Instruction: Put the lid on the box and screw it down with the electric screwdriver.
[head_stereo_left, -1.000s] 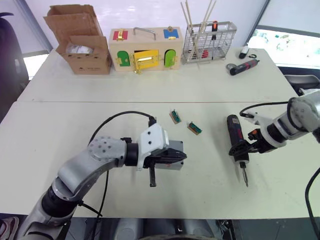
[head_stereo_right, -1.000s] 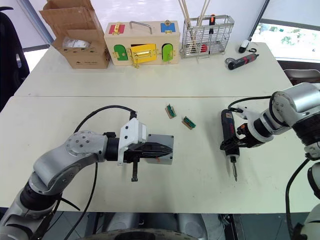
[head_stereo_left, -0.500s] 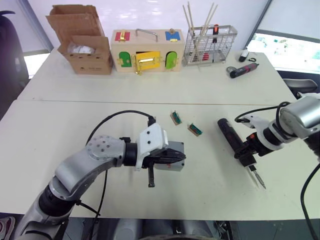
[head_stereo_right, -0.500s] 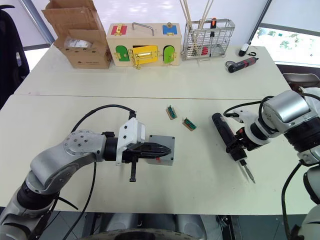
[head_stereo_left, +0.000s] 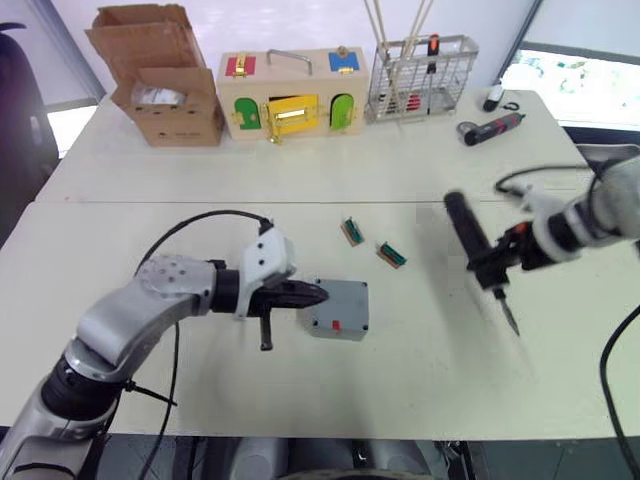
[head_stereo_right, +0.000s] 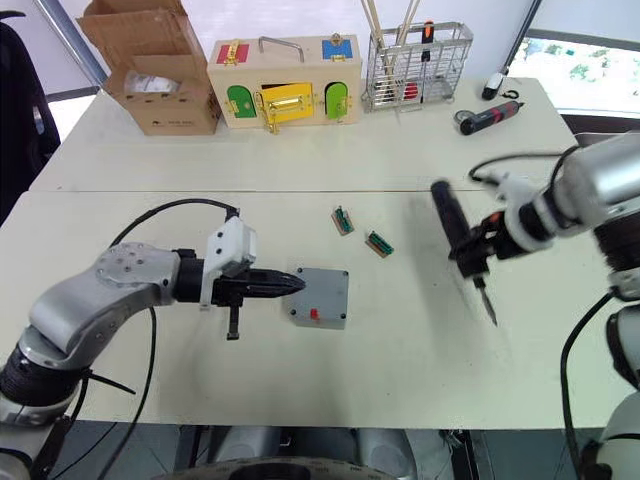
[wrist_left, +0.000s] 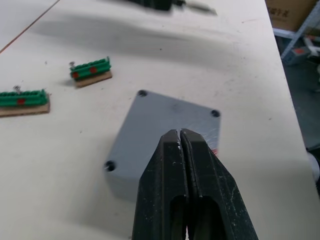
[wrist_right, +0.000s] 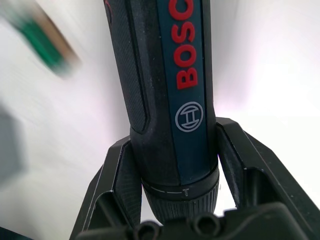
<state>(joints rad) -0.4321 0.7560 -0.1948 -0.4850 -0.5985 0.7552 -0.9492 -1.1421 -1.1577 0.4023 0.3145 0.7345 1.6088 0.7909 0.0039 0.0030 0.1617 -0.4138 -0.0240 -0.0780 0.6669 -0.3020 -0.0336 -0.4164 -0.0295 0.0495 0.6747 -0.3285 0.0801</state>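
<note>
the lid (head_stereo_left: 338, 304) sat flat on the box (head_stereo_right: 312, 316), hiding the inside, on the tabletop (head_stereo_left: 150, 240). the left claw (head_stereo_left: 318, 294) had its fingers pressed together, tips at the lid's edge. the right claw (head_stereo_right: 478, 256) pinched the electric screwdriver (head_stereo_right: 458, 240), lifted and tilted, its bit blurred.

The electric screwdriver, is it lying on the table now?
No, the right gripper holds the electric screwdriver lifted above the table, its bit pointing down.
</note>
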